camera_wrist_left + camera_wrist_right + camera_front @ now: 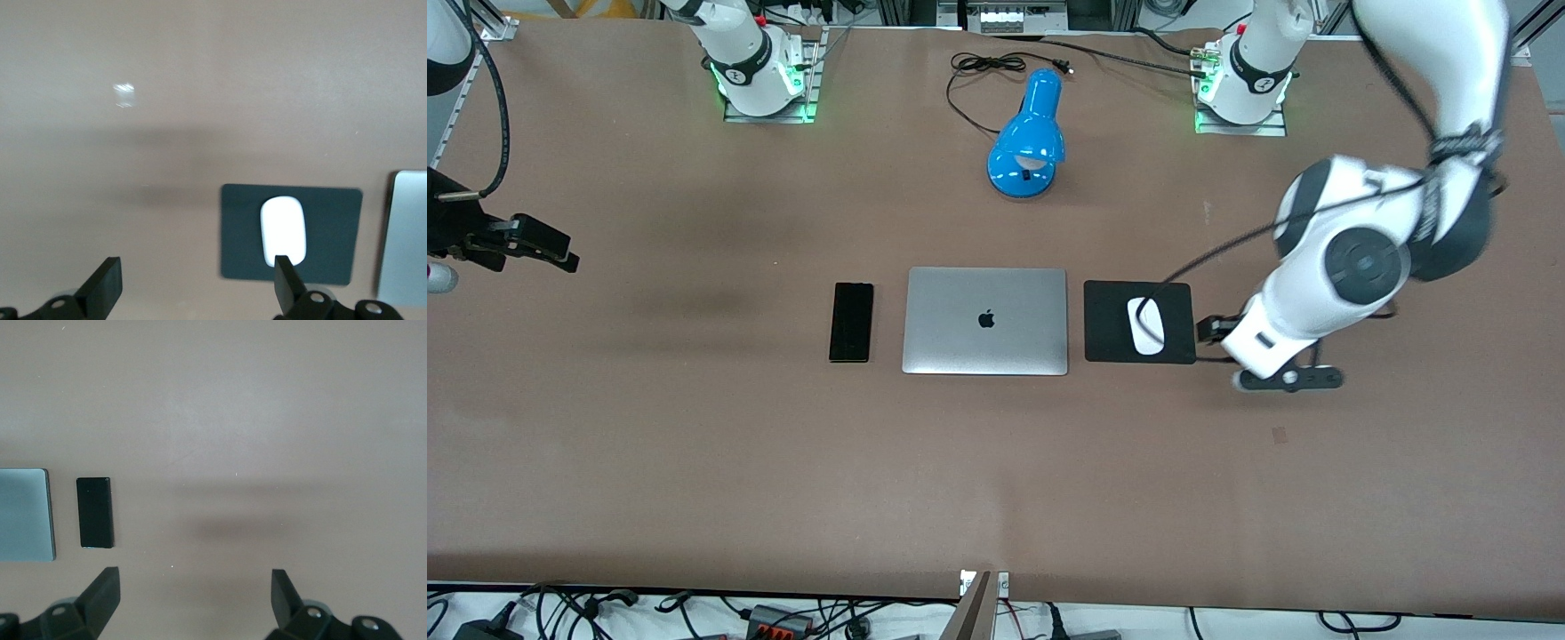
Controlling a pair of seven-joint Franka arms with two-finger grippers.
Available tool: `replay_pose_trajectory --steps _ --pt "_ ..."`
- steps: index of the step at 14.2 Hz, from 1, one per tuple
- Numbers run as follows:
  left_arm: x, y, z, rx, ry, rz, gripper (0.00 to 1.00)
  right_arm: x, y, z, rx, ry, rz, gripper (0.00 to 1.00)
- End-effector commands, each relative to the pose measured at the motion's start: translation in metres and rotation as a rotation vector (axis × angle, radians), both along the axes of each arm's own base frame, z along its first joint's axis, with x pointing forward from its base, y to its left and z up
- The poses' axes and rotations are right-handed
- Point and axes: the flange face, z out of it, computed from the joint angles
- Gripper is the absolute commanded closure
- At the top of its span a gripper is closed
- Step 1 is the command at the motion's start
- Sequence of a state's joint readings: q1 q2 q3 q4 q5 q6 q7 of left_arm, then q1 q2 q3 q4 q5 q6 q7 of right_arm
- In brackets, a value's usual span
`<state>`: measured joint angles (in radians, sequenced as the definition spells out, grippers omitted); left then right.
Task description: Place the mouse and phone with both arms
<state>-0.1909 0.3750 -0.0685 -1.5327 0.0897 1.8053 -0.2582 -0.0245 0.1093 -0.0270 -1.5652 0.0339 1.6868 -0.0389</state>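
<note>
Both grippers hang open and empty, the mouse and phone already set beside the laptop.

Left gripper [193, 290], fingers spread, is up over the table by the black mat [1107, 342], where the mouse [1145, 326] lies at the laptop's [985, 320] left-arm side. Right gripper [193, 600], equally wide, hangs toward the right arm's end; the phone [851, 322] lies flat just beside the laptop. Placement looks finished; what seems left is clearing the arms without brushing either item.
</note>
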Motion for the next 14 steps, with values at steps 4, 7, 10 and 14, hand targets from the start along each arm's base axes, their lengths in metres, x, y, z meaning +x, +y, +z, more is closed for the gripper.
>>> replay_pose_trajectory --steps 4,7,10,14 --pt "-0.032 0.067 0.097 0.014 0.035 -0.164 0.00 0.002 -0.005 0.006 0.006 -0.009 0.014 0.00" --pt "-0.008 0.086 0.126 -0.041 -0.087 -0.120 0.00 0.001 -0.006 0.006 -0.006 0.001 0.015 0.00" --pt "0.000 0.136 0.159 -0.178 -0.138 -0.006 0.00 0.002 -0.007 0.004 -0.010 0.006 0.014 0.00" --pt "-0.020 0.143 0.165 -0.164 -0.133 0.006 0.00 0.002 0.000 0.004 -0.011 0.006 0.025 0.00"
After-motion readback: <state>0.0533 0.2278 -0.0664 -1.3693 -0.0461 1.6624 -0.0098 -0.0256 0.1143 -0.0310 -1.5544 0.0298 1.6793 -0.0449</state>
